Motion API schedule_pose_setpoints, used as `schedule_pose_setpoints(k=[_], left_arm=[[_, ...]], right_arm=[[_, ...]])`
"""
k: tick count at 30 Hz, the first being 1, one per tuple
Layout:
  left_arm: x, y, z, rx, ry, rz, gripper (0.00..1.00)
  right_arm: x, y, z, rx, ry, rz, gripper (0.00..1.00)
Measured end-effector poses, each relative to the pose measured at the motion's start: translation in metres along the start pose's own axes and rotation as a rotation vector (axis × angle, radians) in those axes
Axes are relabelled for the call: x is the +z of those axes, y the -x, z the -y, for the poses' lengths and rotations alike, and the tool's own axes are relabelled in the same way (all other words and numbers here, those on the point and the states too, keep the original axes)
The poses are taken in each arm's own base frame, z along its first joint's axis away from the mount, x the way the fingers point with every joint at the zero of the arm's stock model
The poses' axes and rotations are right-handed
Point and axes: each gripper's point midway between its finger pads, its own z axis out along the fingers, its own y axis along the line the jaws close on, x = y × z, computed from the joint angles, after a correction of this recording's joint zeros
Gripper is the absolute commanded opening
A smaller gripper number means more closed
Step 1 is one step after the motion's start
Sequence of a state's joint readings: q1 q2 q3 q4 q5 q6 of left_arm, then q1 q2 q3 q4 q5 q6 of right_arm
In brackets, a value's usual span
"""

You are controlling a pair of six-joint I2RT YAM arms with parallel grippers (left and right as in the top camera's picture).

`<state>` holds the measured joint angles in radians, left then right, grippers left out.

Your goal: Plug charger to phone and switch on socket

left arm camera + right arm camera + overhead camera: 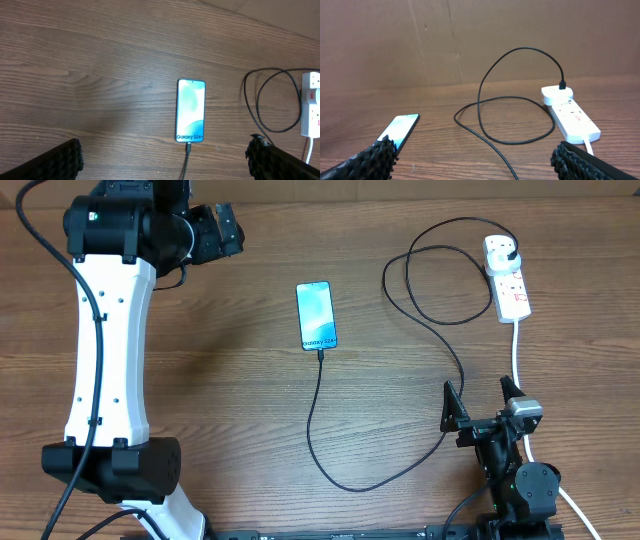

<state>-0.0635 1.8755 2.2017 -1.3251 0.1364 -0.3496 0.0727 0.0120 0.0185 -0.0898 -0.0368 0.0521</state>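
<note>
The phone [315,315] lies flat mid-table with its blue-teal screen up. The charger's thin black cable [318,420] has its connector tip in the phone's bottom edge [188,147]. From there it loops right to a black plug [513,255] seated in the white socket [507,278] at the far right. My left gripper [226,232] hovers open at the far left, well away from the phone [190,110]. My right gripper [481,400] stands open near the front right, facing the socket [572,117], with the cable [485,90] lying ahead of it.
The socket's thick white cord [517,345] runs toward the front edge past my right arm. The left arm's white link [105,350] spans the table's left side. A brown wall [470,40] backs the table.
</note>
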Motion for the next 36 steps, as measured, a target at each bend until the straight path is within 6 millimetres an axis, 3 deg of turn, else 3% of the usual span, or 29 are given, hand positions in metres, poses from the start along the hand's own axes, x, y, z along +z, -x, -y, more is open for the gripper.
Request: schedule_pose_setpoints(k=[11, 17, 25, 36], left_arm=[[0.000, 0.000, -0.001, 0.000, 0.003, 0.001, 1.00], [-0.001, -0.019, -0.007, -0.011, 0.031, -0.075, 1.00], [-0.003, -0.020, -0.010, -0.009, 0.051, -0.076, 1.00], [-0.026, -0.046, 0.013, 0.096, 0.095, -0.055, 1.00]], right_arm=[[0.000, 0.000, 0.000, 0.000, 0.000, -0.001, 1.00], [0.000, 0.000, 0.000, 0.000, 0.000, 0.000, 1.00], [0.000, 0.000, 0.000, 0.000, 0.000, 0.000, 1.00], [0.000, 0.000, 0.000, 0.000, 0.000, 0.000, 1.00]])
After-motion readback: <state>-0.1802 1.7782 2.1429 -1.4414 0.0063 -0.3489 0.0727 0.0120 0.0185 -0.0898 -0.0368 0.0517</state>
